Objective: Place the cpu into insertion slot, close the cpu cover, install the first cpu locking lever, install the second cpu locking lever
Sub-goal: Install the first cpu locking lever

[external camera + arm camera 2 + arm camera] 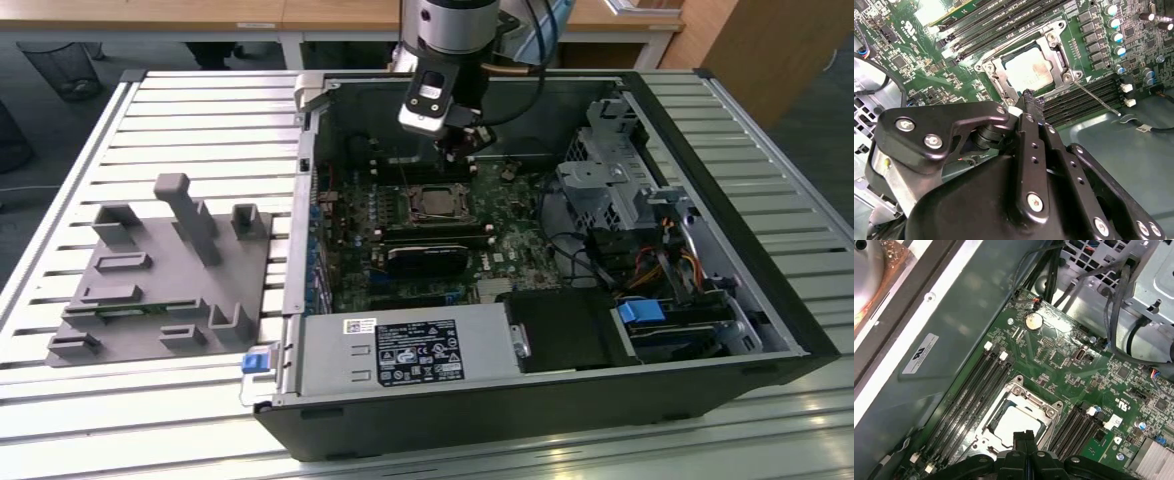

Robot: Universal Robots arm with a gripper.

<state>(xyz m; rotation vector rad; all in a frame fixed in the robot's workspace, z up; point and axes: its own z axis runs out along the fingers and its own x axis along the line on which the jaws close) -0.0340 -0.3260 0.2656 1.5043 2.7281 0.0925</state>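
The cpu (1026,70) (1016,422) lies flat in the insertion slot (1050,51) on the green motherboard, its silvery face up. The cpu cover (1004,65) (1026,396) lies down around it as a silver frame. One thin locking lever (1097,98) sticks out sideways from a corner of the socket over the memory slots. My gripper (458,142) (1029,97) (1024,436) hovers just above the edge of the socket (434,203), fingers shut together with nothing between them.
Long black memory slots (971,395) flank the socket. A black heatsink block (427,262), a power supply (407,352), drive cages and cables (627,200) crowd the open case. A grey fixture (167,270) sits on the slatted table at the exterior view's left.
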